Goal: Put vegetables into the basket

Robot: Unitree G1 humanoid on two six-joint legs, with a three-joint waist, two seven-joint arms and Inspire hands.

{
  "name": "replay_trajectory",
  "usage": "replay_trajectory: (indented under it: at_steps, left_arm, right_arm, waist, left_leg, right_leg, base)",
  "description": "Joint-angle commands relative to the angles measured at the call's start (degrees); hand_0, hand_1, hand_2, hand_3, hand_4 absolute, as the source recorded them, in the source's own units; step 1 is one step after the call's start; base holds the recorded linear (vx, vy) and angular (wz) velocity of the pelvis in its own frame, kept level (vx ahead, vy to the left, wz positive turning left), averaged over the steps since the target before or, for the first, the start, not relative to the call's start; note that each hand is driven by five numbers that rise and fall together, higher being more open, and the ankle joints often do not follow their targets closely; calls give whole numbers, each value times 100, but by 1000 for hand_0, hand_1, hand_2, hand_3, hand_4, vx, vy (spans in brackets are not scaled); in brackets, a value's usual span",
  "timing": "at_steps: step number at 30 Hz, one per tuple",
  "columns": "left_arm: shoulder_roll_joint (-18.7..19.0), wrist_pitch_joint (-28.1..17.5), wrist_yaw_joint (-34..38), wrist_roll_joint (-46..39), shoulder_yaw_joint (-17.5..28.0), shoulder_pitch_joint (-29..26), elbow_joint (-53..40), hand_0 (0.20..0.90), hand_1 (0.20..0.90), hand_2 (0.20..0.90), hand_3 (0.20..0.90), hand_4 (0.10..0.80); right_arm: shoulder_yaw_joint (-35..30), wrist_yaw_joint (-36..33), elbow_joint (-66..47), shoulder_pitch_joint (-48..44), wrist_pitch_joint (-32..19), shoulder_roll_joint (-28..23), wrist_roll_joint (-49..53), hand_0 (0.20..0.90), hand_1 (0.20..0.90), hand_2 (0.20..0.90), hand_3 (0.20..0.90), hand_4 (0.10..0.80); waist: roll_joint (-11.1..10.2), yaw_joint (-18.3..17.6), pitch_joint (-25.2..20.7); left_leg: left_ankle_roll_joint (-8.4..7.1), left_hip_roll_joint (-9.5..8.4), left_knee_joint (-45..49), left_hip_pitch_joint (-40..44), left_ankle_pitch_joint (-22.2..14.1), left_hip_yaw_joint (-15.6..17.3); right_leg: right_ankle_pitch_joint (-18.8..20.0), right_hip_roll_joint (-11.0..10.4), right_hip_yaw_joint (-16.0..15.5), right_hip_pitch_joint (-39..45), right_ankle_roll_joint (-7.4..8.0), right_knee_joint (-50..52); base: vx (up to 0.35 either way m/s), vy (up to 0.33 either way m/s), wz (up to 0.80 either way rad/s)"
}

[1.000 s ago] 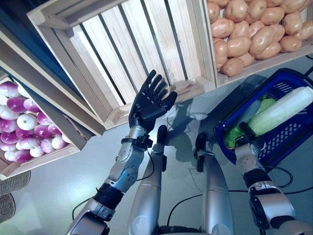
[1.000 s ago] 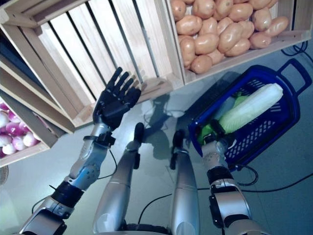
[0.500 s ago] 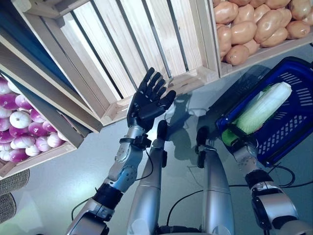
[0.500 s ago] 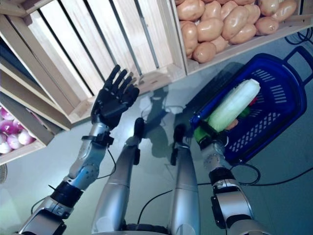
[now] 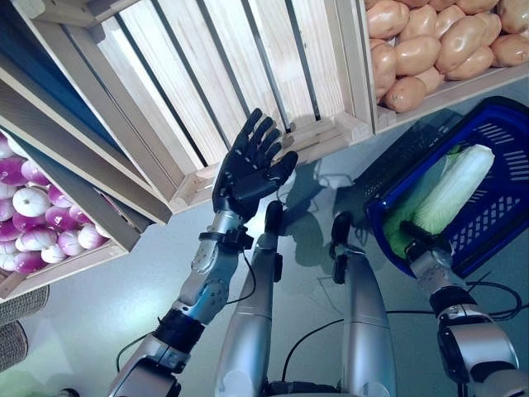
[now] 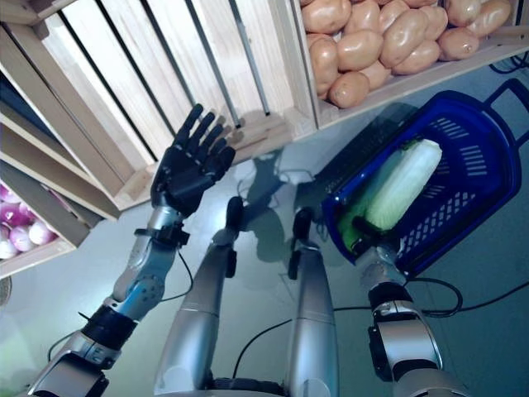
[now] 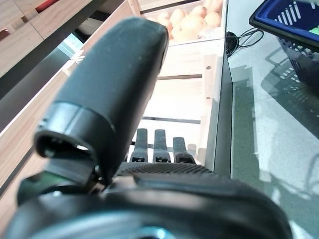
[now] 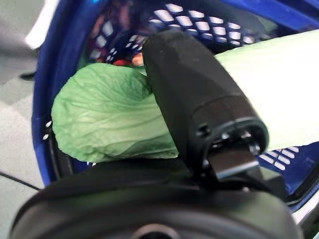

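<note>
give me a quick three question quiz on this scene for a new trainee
1. True or false: the right robot hand holds a cabbage over the blue basket.
2. The left robot hand is: A) gripping a potato, B) open and empty, C) inside the basket.
3. Fill in: the crate behind the left robot hand holds ____.

Key:
1. True.
2. B.
3. Nothing; potatoes fill the crate beside it.

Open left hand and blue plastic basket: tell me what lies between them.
In the left eye view, only bare grey floor separates the open left hand from the blue plastic basket. The empty slatted wooden crate sits beyond that stretch, not in it.
</note>
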Motion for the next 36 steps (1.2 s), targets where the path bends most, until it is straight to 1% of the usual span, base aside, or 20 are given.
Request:
replay_trajectory:
  at_steps: [1,3,5,6,7,9,10,11,20,23,26,27,30,33,36]
  left_arm:
    - [-44,-337,-301,374,25,180,-678,900,900,900,900,800]
    - [-31,-319,-337,371,11,173,-690,900,900,900,900,800]
    - [-29,-329,-319,330,-16,153,-663,900,900,900,900,800]
    - [-30,-336,-338,336,-28,135,-643,900,900,900,900,800]
    - [-28,-339,-339,344,-30,134,-641,900,900,900,900,800]
    - [-7,-396,-363,358,-69,123,-609,900,900,900,900,800]
    - [-9,-432,-350,366,-93,119,-588,900,900,900,900,800]
    - [-15,-444,-378,345,-93,108,-574,900,900,900,900,800]
    - [-69,-458,-364,379,-132,14,-554,900,900,900,900,800]
    - [-80,-455,-405,285,-102,28,-530,900,900,900,900,800]
    - [-88,-440,-602,96,-108,44,-527,900,900,900,900,800]
    - [-85,-430,-700,100,-100,54,-538,900,900,900,900,800]
    - [-9,-412,-676,164,-122,78,-595,900,900,900,900,800]
    - [58,-352,-648,150,-83,127,-627,900,900,900,900,800]
    - [72,-284,-575,225,-5,146,-581,900,900,900,900,800]
  right_arm:
    - [-295,-503,-366,374,-587,-466,331,300,300,300,300,400]
    - [-363,-532,-396,390,-640,-469,461,300,300,300,300,400]
    - [-433,-507,-372,384,-790,-458,705,300,300,300,300,400]
    - [-503,-460,-380,365,-943,-439,1014,300,300,300,300,400]
    - [-515,-455,-380,363,-975,-436,1090,300,300,300,300,400]
    - [-586,-523,-501,385,-1100,-332,1354,514,514,514,514,543]
    - [-614,-559,-535,397,-1158,-280,1446,785,785,785,785,723]
    - [-644,-617,-579,404,-1197,-228,1570,900,900,900,900,800]
    - [-633,-754,-545,348,-1113,-158,1409,900,900,900,900,800]
    - [-628,-846,-500,362,-1097,-120,1419,900,900,900,900,800]
    - [-647,-1065,-463,374,-1114,-94,1237,900,900,900,900,800]
    - [-665,-1076,-438,372,-1147,-93,1242,900,900,900,900,800]
    - [-670,-1116,-446,432,-1240,-69,1143,900,900,900,900,800]
    - [-567,-1125,-527,531,-1106,-12,618,900,900,900,900,800]
    - [-397,-1136,-610,629,-1104,77,396,900,900,900,900,800]
  waist:
    - [155,11,-15]
    - [167,-1,-15]
    - [177,-7,-15]
    - [173,-8,-15]
    - [172,-8,-15]
    - [163,-22,-15]
    - [161,-27,-15]
    - [155,-27,-15]
    - [139,-38,-15]
    - [134,-36,-15]
    - [133,-51,-15]
    - [129,-47,-15]
    - [93,-46,-15]
    - [41,-39,-15]
    - [-21,-25,-15]
  left_leg:
    - [336,-279,503,-88,-634,307]
    - [341,-273,469,-74,-621,317]
    - [340,-261,409,-49,-591,325]
    - [335,-254,370,-28,-578,319]
    - [334,-254,366,-24,-577,317]
    - [327,-257,343,-3,-582,306]
    - [324,-250,333,4,-583,303]
    - [322,-241,320,17,-580,298]
    - [295,-217,175,169,-517,302]
    - [274,-214,46,310,-462,299]
    - [261,-200,-68,421,-411,317]
    - [259,-202,-129,489,-399,316]
    - [245,-195,-270,682,-367,298]
    - [222,-190,-446,930,-325,261]
    - [202,-162,-816,1337,-154,261]
  right_leg:
    - [658,228,-223,163,-245,-287]
    - [660,235,-212,167,-247,-311]
    - [666,242,-208,188,-243,-354]
    - [666,247,-209,207,-242,-385]
    - [666,248,-209,211,-243,-390]
    - [670,253,-221,228,-246,-434]
    - [670,250,-227,229,-251,-443]
    - [674,242,-236,240,-254,-458]
    - [670,263,-257,410,-287,-607]
    - [696,267,-253,557,-280,-751]
    - [740,263,-247,672,-273,-902]
    - [747,258,-255,743,-272,-986]
    - [778,262,-274,957,-276,-1176]
    - [794,273,-276,1207,-272,-1333]
    - [849,287,-319,1677,-289,-1649]
  base:
    - [0,0,0]
    - [0,0,0]
    - [0,0,0]
    - [0,0,0]
    - [9,-35,-1]
    - [0,0,0]
    - [0,0,0]
    - [0,0,0]
    - [0,-7,0]
    - [15,-35,0]
    - [0,0,0]
    - [0,0,0]
    - [-2,-4,-1]
    - [0,0,0]
    - [1,-4,-1]
